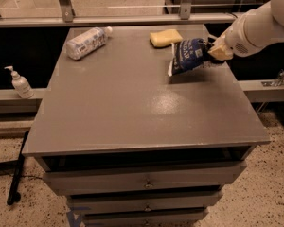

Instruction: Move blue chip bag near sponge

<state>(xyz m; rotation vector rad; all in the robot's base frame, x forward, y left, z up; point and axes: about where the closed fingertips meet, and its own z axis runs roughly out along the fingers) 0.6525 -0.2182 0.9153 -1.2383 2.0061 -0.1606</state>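
Observation:
The blue chip bag (188, 55) is dark blue foil with white lettering. It hangs tilted just above the grey table (132, 103) at the far right. My pale yellow gripper (217, 51) is shut on the bag's right end. The yellow sponge (165, 37) lies flat at the table's far edge, just up and left of the bag, a small gap apart. My white arm (258, 25) comes in from the upper right.
A clear plastic water bottle (86, 42) lies on its side at the table's far left. A hand-pump bottle (20, 82) stands on a ledge left of the table. A metal rail (132, 18) runs behind. Drawers (146, 183) sit below the tabletop.

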